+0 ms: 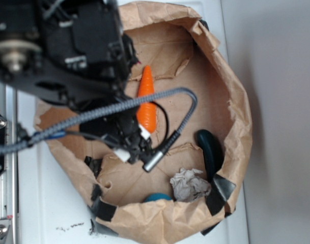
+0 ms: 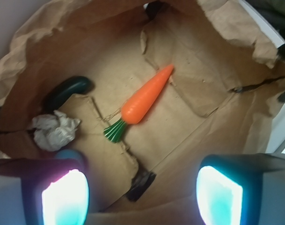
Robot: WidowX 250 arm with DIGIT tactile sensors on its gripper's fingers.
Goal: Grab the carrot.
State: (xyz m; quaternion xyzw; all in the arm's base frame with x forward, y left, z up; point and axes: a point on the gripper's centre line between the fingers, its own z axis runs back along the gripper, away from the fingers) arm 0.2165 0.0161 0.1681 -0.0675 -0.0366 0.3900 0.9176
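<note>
The orange carrot [image 2: 147, 95] lies flat on the brown paper floor of the bag, its green stem [image 2: 115, 130] pointing toward the lower left in the wrist view. In the exterior view the carrot [image 1: 146, 96] is partly hidden by the arm and a grey cable. My gripper [image 2: 142, 194] hangs above the bag floor, open, with the two glowing fingertips wide apart and nothing between them. The carrot sits above the gap between the fingers in the wrist view, apart from both.
The crumpled brown paper bag walls [image 1: 240, 117] ring the whole work area. A dark teal curved object [image 1: 210, 151] lies by the wall, a grey-white paper ball [image 1: 189, 185] next to it. Black tape patches [image 2: 140, 184] mark the paper. A blue object [image 1: 158, 197] peeks at the near wall.
</note>
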